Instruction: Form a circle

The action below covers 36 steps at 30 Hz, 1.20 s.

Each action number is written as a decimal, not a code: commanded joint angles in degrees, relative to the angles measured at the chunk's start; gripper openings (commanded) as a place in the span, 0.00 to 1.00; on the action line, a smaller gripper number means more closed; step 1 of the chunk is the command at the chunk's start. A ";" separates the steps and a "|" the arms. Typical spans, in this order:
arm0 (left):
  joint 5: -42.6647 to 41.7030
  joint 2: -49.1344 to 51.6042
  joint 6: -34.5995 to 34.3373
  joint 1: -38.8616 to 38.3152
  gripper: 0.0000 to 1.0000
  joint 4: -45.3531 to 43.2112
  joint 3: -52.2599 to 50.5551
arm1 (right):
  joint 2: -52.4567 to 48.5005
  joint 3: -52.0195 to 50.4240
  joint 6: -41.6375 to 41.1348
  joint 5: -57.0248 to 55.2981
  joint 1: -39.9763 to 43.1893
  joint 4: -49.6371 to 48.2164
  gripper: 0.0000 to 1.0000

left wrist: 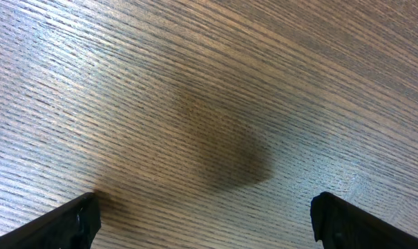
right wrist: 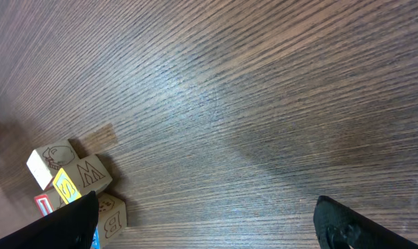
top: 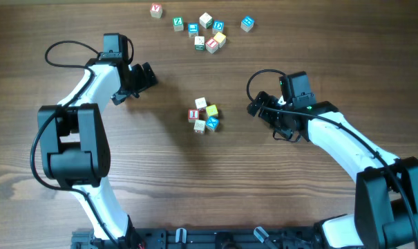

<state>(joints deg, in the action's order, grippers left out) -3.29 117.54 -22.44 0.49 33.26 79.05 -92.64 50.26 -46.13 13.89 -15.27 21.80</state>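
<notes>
Light even, diffuse, moderately bright across table (top: 278,200); no hard glare. Overhead view sharp, only faint soft shadows on wood either side of circle (top: 204,116). Left wrist view: broad blurred dark shadow patch mid-frame, grain crisp. Right wrist view: pale sheen band on wood up-right of circle, cubes in focus.
</notes>
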 commanded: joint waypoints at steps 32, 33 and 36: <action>-0.07 -66.84 -0.55 0.22 1.00 8.09 -0.39 | 1.03 -0.02 0.96 -0.76 -0.09 -0.17 1.00; -0.07 -66.97 -0.55 0.22 1.00 11.10 -0.39 | 1.03 -0.02 0.96 -0.76 -0.09 -0.17 1.00; -0.07 -68.41 -0.55 0.22 1.00 14.58 -3.48 | 1.03 -0.02 0.98 -0.76 -0.09 -0.17 1.00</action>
<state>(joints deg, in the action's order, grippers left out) -3.29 50.13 -22.68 0.49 47.86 78.67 -92.64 50.26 -46.13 13.89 -15.27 21.80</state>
